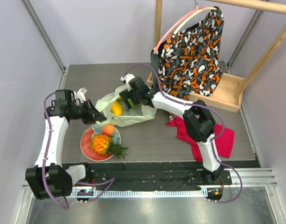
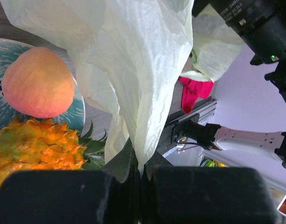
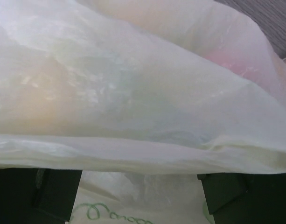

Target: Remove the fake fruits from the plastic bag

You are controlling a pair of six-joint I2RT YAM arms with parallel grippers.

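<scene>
The left gripper (image 2: 140, 179) is clenched on a fold of the plastic bag (image 2: 133, 70), beside a peach (image 2: 38, 88) and pineapple (image 2: 40, 149). The right gripper (image 3: 140, 191) seems released, fingers apart against the bag.

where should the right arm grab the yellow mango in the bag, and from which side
Probably the mango across its narrow middle, fingers coming straight down from above: it lies uncovered in the open mouth of the plastic bag, which the left gripper pinches by an edge, and film surrounds its sides.

One pineapple (image 1: 101, 143), one peach (image 1: 108, 129), one mango (image 1: 116, 108)
</scene>
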